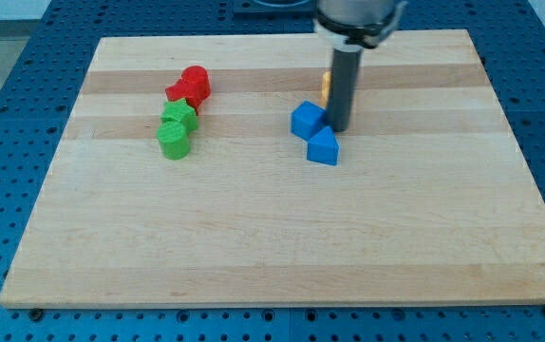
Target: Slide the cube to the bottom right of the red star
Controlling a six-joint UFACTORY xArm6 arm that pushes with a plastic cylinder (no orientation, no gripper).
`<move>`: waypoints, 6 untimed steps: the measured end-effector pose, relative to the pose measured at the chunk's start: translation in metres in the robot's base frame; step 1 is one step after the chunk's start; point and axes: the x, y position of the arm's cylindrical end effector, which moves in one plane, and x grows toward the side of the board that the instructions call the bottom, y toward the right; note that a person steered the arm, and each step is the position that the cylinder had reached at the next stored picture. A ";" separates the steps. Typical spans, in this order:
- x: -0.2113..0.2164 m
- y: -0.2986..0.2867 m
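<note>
So, going from the view's left: way over to the left of my tip we've got the red star [195, 82] with another red block [179, 93] tucked against its upper right, and just below those a green star [179, 115] and a green cylinder [173, 141], all bunched in one little cluster.

Then there's a wide stretch of bare board [253, 237] before we reach the action. The blue cube [306, 120] sits just left of my tip [337, 128], touching it or near enough. A second blue block [323, 146], kind of house-shaped, sits right below my tip. An orange block [325, 88] peeks out from behind the rod, mostly hidden, so we can't call its shape.

No pincer on this rig, just the bare rod, so nothing opens or closes and nothing is held.

Progress-wise, we'd say we're barely started. The cube is well apart from the red star, and the spot to the star's lower right is open. At least my tip is on the cube's right side, which looks handy for shoving it leftward.
</note>
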 end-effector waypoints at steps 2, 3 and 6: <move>0.000 -0.077; 0.000 -0.056; 0.000 -0.124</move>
